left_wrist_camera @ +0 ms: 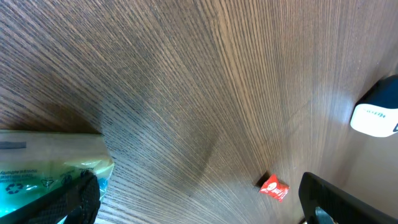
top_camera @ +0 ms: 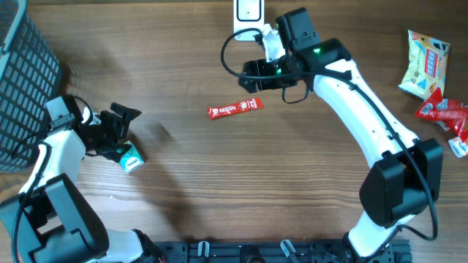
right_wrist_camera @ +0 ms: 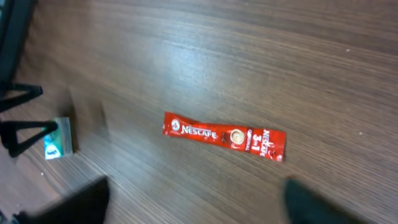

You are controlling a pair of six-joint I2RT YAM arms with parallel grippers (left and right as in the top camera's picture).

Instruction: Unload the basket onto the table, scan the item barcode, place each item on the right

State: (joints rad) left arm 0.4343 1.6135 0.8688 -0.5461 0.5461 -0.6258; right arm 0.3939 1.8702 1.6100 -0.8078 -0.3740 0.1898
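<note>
one nescafe sachet — lying clear of the spread right claw.

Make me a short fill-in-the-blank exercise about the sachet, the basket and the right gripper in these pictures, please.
1. The red sachet bears the brand name ____.
2. Seen from overhead, the mesh basket stands on the ____ side of the table.
3. The right gripper holds nothing; its jaws are ____.
Missing words: Nescafe; left; open.

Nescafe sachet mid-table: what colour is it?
The sachet is red with white lettering; clearest in the right wrist view.
</note>
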